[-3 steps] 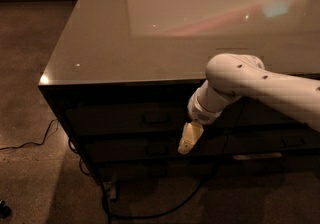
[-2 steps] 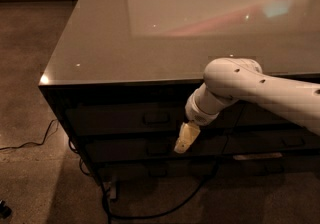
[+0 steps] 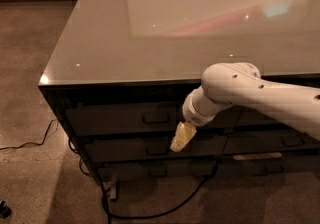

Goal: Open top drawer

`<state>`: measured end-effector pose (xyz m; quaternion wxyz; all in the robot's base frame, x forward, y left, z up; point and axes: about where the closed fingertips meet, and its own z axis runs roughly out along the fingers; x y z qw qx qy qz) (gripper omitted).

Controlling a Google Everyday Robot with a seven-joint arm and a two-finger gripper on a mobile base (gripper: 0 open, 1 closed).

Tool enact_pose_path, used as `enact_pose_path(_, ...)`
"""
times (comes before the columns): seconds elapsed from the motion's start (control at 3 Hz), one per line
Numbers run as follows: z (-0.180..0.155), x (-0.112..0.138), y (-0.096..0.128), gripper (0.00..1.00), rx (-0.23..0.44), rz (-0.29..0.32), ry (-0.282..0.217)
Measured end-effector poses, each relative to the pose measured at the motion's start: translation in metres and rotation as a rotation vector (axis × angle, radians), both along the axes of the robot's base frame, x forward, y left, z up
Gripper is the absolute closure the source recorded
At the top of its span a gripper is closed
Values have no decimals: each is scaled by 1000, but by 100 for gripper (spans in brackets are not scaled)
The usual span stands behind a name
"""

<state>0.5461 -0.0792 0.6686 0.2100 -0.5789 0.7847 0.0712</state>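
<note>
cream-coloured gripper (image 3: 183,136) | how far open: cannot tell | dark, wide top drawer (image 3: 110,119) shut | its small metal loop handle (image 3: 156,117) lies just up-left of gripper (front runs left-right)

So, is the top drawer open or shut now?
Shut: the top drawer has its dark front not pulled forward, and no inside shows. The pincer hangs just right of and below its handle.

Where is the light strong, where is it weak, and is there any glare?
Camera view: the glossy cabinet top carries a broad pale glare with a pinkish streak; the top drawer under its edge lies in deep shadow, its handle faint; the pale gripper stands out against the dark, below and right of that handle.
</note>
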Motion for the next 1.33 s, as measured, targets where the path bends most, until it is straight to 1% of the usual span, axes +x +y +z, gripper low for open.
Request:
enact_pose_path(0.33,-2,9,2,0,19,6,-10)
enact_pose_path(0.67,-2,16,11,0,31,59,8)
enact_pose_path(1.0,-1,17,11,0,30,63,8)
enact_pose_path(1.33,-9,20,13,0,56,61,15)
